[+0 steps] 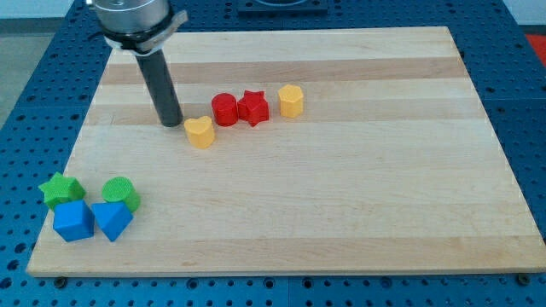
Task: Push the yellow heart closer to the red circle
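Note:
The yellow heart [200,132] lies on the wooden board left of centre. The red circle [224,109] stands just up and to the right of it, very close or touching. My tip [171,123] rests on the board just left of the yellow heart, with a small gap between them. The rod rises from the tip toward the view's top left.
A red star [253,107] touches the red circle's right side; a yellow hexagon [291,101] stands right of it. At the bottom left sit a green star [61,189], a green circle [121,194], a blue cube [73,221] and a blue triangle [113,220].

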`<action>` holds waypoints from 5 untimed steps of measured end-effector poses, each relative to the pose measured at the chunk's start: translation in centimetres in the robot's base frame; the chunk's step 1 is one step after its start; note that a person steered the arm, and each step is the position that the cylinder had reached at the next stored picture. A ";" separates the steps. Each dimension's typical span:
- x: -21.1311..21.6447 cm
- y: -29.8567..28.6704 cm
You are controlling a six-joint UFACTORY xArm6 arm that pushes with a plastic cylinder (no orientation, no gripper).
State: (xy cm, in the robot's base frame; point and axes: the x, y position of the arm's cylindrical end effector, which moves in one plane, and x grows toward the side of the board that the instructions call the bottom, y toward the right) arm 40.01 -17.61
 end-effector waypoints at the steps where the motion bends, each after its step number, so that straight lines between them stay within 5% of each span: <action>1: 0.2 -1.6; 5: 4.0 -1.6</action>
State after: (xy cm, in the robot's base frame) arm 44.04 -19.22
